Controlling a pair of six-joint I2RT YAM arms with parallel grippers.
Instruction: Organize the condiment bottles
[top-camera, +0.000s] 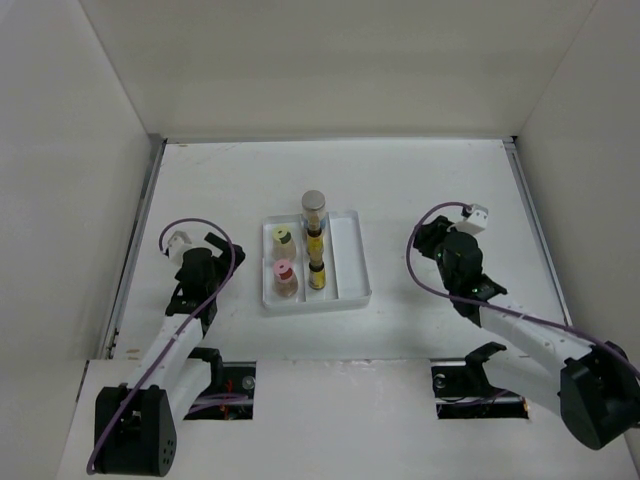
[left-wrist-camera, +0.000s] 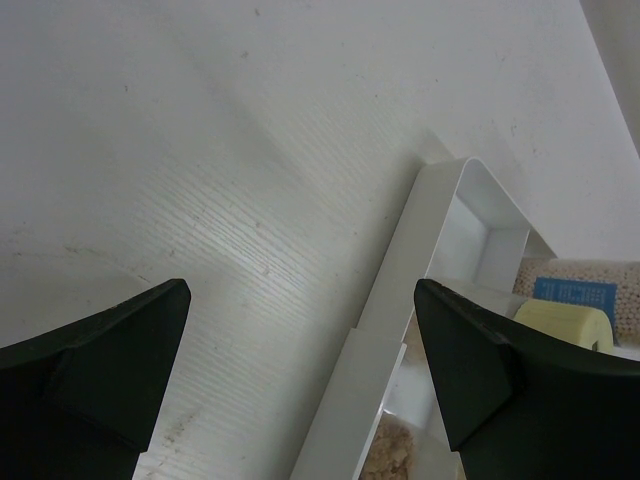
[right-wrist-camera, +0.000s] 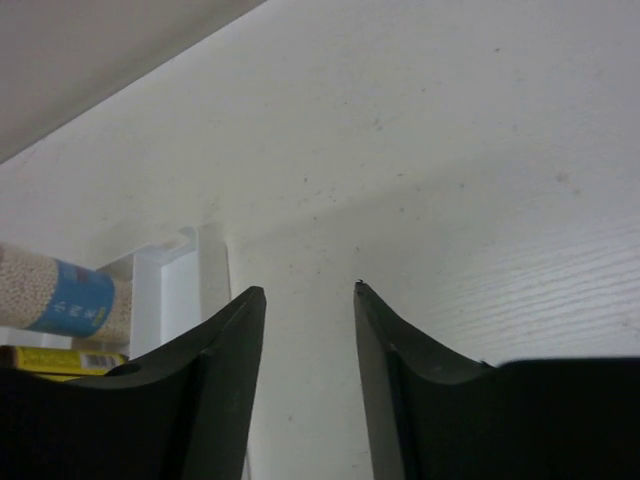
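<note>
All five condiment bottles stand in the white tray (top-camera: 350, 262). The grey-lidded jar (top-camera: 314, 204) is at the back of the middle compartment, with the two amber bottles (top-camera: 315, 243) (top-camera: 317, 276) in front of it. The yellow-green-capped bottle (top-camera: 282, 238) and the pink-capped bottle (top-camera: 284, 270) stand in the left compartment. My left gripper (top-camera: 218, 250) is open and empty, left of the tray. My right gripper (top-camera: 425, 240) is open and empty, right of the tray. The left wrist view shows my gripper (left-wrist-camera: 300, 295), the tray rim (left-wrist-camera: 400, 300) and the yellow-green cap (left-wrist-camera: 565, 325).
The right compartment of the tray holds nothing. White walls enclose the table on the left, back and right. In the right wrist view my gripper (right-wrist-camera: 310, 290) faces bare table, with the blue-labelled jar (right-wrist-camera: 60, 295) and the tray corner (right-wrist-camera: 175, 270) at the left.
</note>
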